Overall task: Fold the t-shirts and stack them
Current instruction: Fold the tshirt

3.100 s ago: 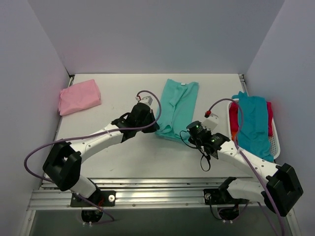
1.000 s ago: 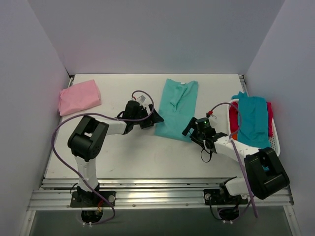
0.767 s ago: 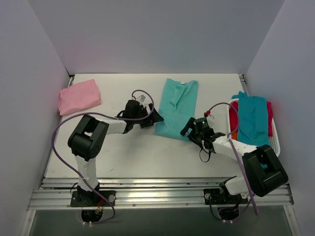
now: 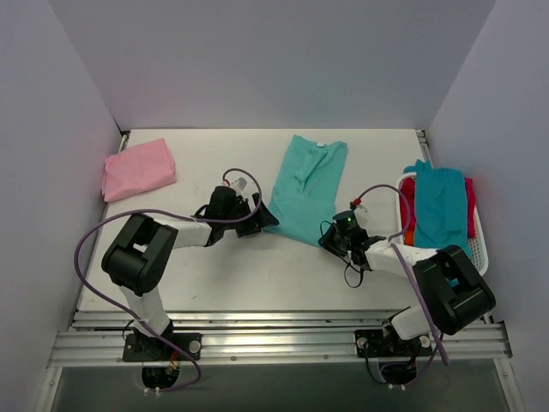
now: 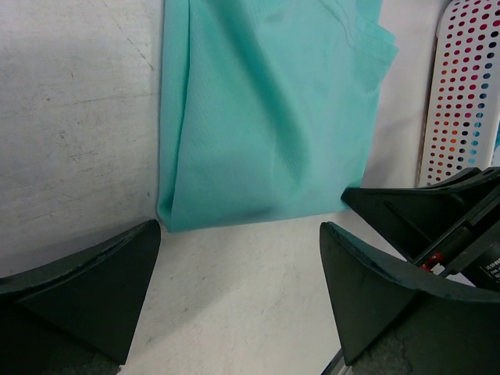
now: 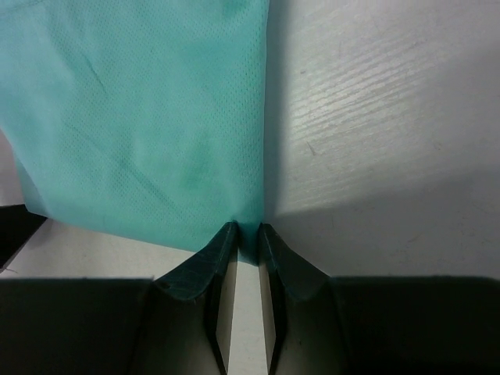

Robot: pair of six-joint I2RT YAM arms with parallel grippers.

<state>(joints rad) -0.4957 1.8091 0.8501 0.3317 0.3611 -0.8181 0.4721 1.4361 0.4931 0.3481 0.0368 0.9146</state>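
Pinching confirmed on your right side: the right gripper (image 6: 246, 230) has its two dark wedge-shaped fingertips (image 6: 217, 242) pressed almost together on the near corner of the mint-teal t-shirt (image 6: 141, 117), with only the thin hem edge between them. The left gripper (image 5: 238, 230) is spread wide. Its matte triangular pads sit low on the table (image 4: 214, 275) either side of the shirt's other near corner, and you have no cloth in it. The mint-teal t-shirt (image 4: 307, 184) lies flat mid-table as a long narrow strip folded lengthwise. Its collar and white neck label (image 4: 320, 145) are at the far end, and the near hem runs between your two grippers, left (image 4: 262, 219) and right (image 4: 330, 240). Up close the fabric is a fine dimpled knit, soft, with shallow creases and a doubled fold line down its left side (image 5: 266, 117). The tabletop is white and matte with faint grain and scuffs. The light pink t-shirt (image 4: 137, 168) is a folded, roughly rectangular bundle at the far left edge, well apart from both arms. On the right, the white plastic basket (image 4: 480, 249) has walls perforated with round holes (image 5: 461, 94). A darker teal-blue t-shirt (image 4: 446, 215) drapes loosely over its top, a red t-shirt (image 4: 407, 206) shows under it, and a sliver of orange (image 4: 410, 236) sits at the near rim.
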